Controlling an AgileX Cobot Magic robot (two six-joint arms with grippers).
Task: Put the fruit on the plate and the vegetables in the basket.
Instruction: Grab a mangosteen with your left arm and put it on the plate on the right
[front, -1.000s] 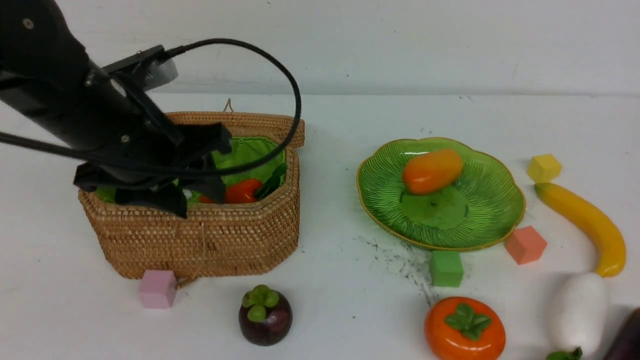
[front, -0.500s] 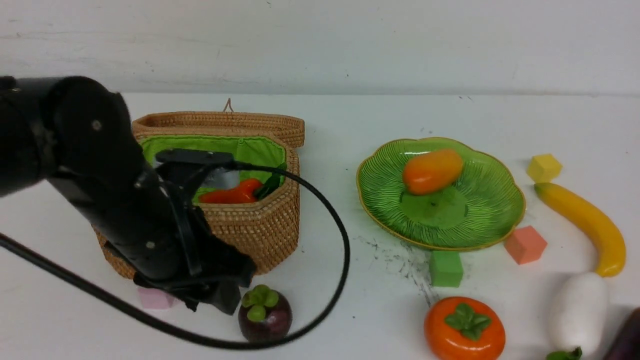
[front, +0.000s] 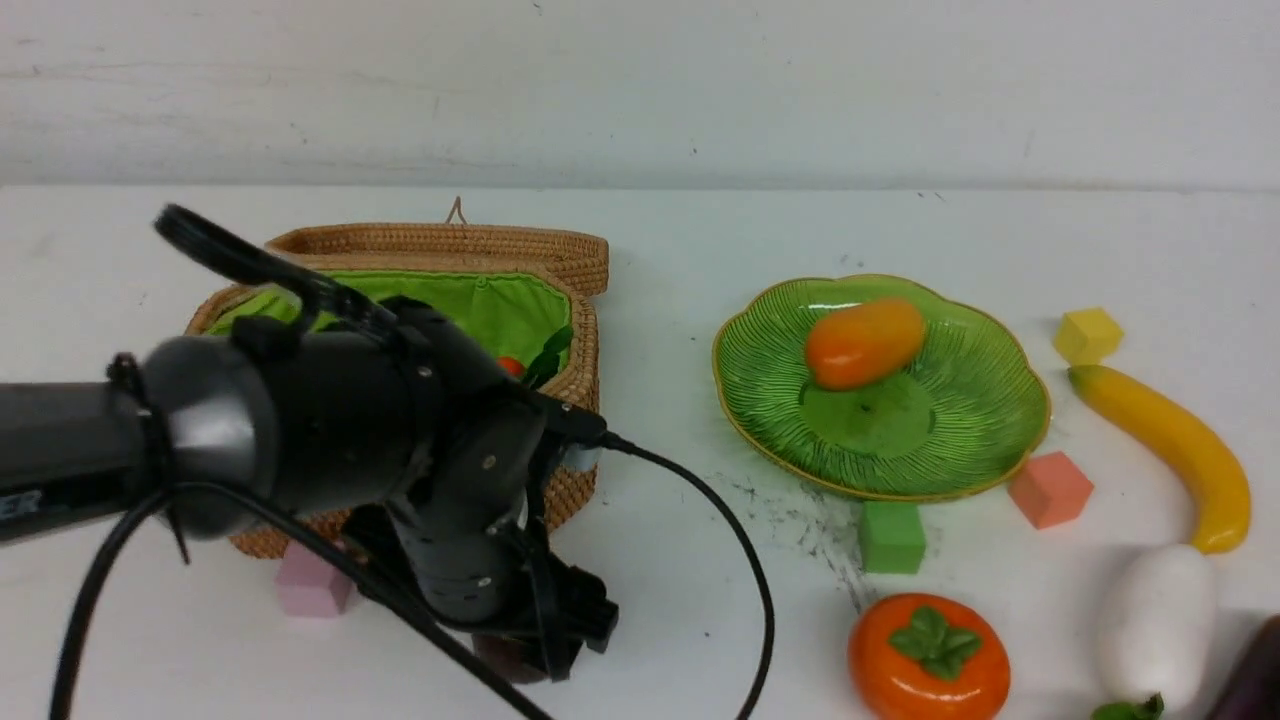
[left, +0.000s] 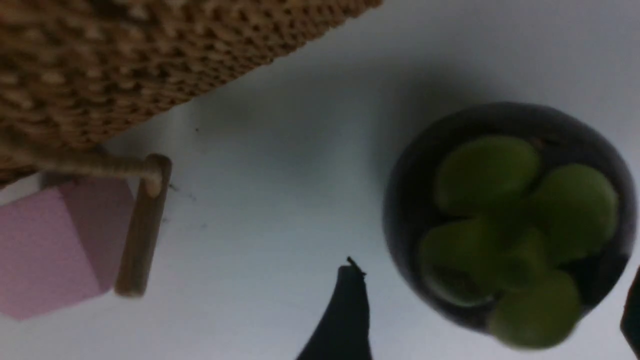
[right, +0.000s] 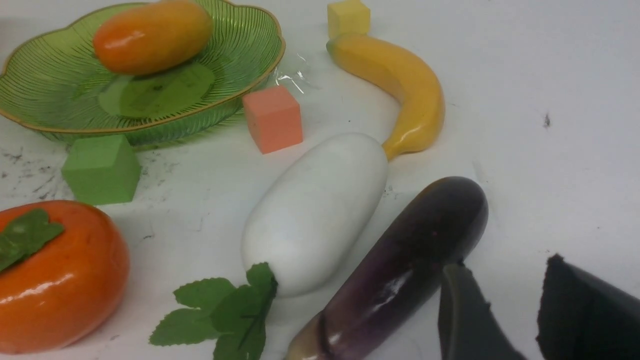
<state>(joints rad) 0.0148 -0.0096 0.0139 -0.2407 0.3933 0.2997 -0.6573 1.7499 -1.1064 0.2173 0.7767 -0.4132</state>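
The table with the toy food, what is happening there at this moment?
The left end effector hangs open around the dark purple mangosteen in front of the basket, not closed on it. The mango lies on the green plate, and a red-orange vegetable shows inside the basket. The persimmon, banana and white vegetable lie on the table. The right end effector is open and empty beside a purple eggplant.

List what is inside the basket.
Visible: green lining, a sliver of the red-orange vegetable and its dark leaves. The left arm covers the rest of the basket interior.
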